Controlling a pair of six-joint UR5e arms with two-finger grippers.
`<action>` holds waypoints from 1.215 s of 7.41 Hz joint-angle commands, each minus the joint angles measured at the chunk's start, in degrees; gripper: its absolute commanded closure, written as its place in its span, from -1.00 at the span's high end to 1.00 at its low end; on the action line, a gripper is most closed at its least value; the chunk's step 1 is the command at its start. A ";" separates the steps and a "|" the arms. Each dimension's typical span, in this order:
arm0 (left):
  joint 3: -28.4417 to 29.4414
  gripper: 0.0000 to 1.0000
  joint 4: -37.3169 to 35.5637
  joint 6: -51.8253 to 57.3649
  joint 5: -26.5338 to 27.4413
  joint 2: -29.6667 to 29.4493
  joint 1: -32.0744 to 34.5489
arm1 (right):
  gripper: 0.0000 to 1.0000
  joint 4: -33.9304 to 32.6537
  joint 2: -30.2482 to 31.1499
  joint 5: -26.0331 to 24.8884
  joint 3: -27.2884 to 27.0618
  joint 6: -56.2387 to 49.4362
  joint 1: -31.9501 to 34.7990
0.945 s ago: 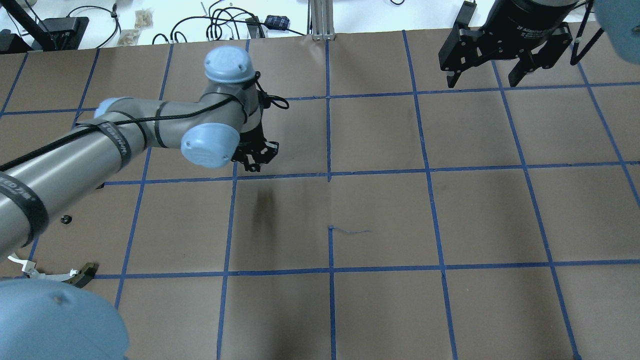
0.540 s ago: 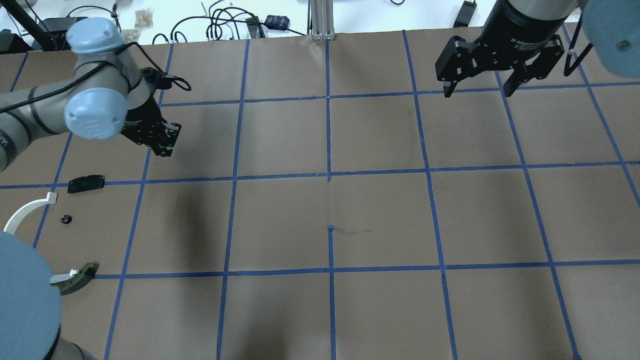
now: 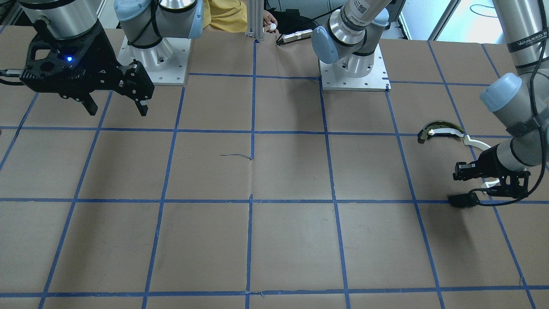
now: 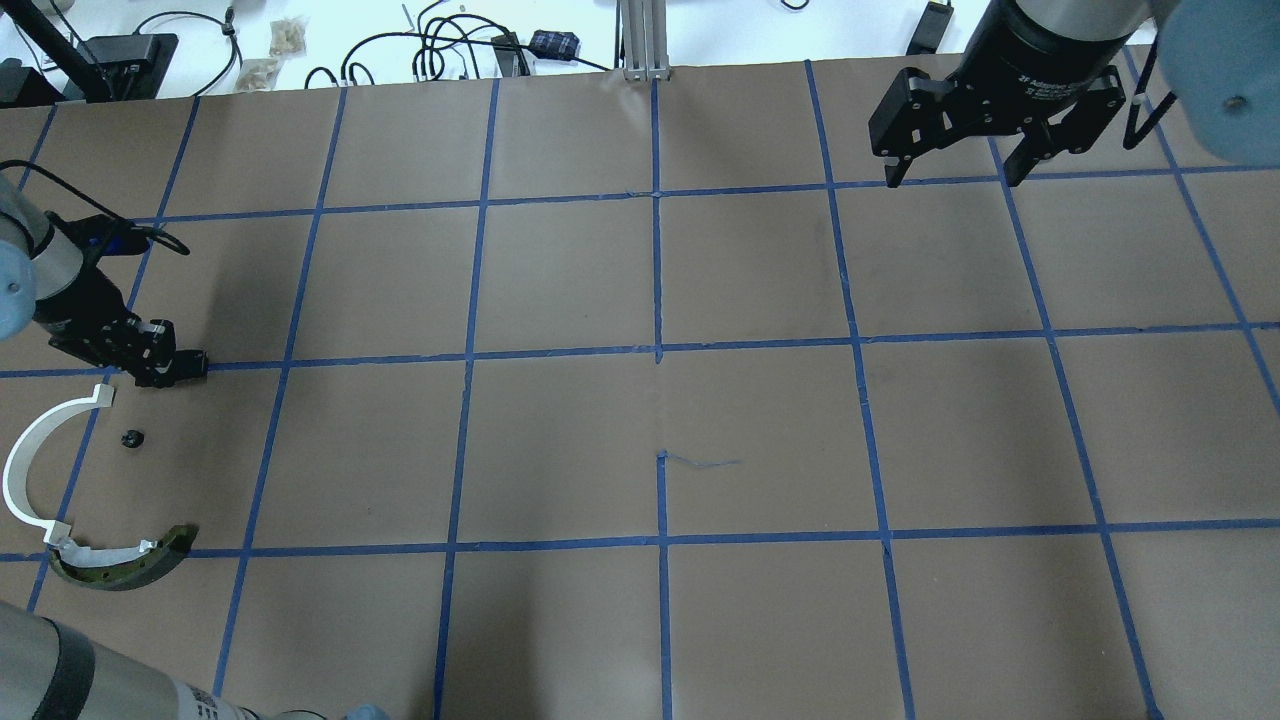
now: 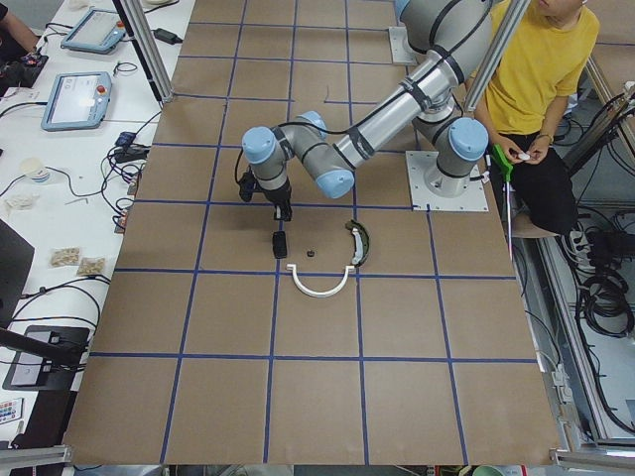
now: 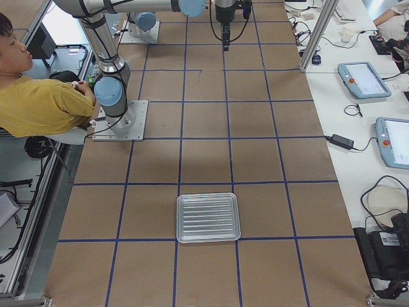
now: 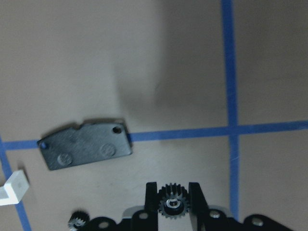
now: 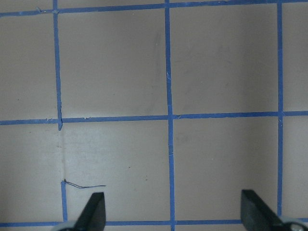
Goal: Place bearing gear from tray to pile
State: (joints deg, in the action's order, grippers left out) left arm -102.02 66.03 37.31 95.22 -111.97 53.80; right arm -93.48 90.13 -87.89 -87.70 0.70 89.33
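My left gripper (image 7: 172, 191) is shut on a small black toothed bearing gear (image 7: 172, 208), seen in the left wrist view. It hovers low over the pile at the table's left edge (image 4: 165, 365). The pile holds a flat black plate (image 7: 86, 144), a white curved strip (image 4: 25, 460), a dark arc with a yellowish edge (image 4: 130, 565) and a tiny black part (image 4: 130, 438). In the overhead view the gripper hides the plate; the front view shows the plate (image 3: 463, 200) just in front of the fingers. My right gripper (image 4: 950, 165) is open and empty, high at the far right.
A ribbed metal tray (image 6: 208, 217) lies on the table far to my right, seen only in the exterior right view. The brown paper table (image 4: 660, 420) carries a blue tape grid. Cables and devices lie beyond the far edge (image 4: 450, 50). An operator in yellow (image 5: 536, 69) sits behind the robot bases.
My left arm swung from the table's middle far to the left and now sits over the pile by the black plate. The right gripper barely shifted and stays open.
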 commanded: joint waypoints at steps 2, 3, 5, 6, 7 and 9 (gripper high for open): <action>-1.25 -1.00 -0.20 3.20 0.32 -1.32 -4.49 | 1.00 -0.03 0.14 0.00 -0.10 0.00 0.06; -1.33 -1.00 -0.20 3.12 0.32 -1.49 -4.50 | 1.00 -0.03 0.14 0.00 -0.19 -0.09 -0.03; -1.16 -1.00 -0.37 2.85 2.34 -2.55 -4.41 | 1.00 -0.03 0.22 -0.17 -0.36 -0.09 0.06; -1.25 -0.91 -0.28 2.94 2.34 -2.55 -4.41 | 1.00 -0.03 0.22 -0.17 -0.36 -0.09 -0.03; -1.25 -0.23 -0.28 2.42 2.34 -2.55 -4.24 | 1.00 -0.03 0.14 -0.17 -0.36 -0.26 0.06; -1.25 0.86 -0.20 2.50 2.16 -2.38 -4.06 | 1.00 -0.03 0.14 -0.17 -0.45 -0.26 -0.03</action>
State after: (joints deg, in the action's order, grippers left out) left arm -103.30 65.80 39.88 97.47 -114.47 49.66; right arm -93.52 90.31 -88.07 -88.09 0.46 89.36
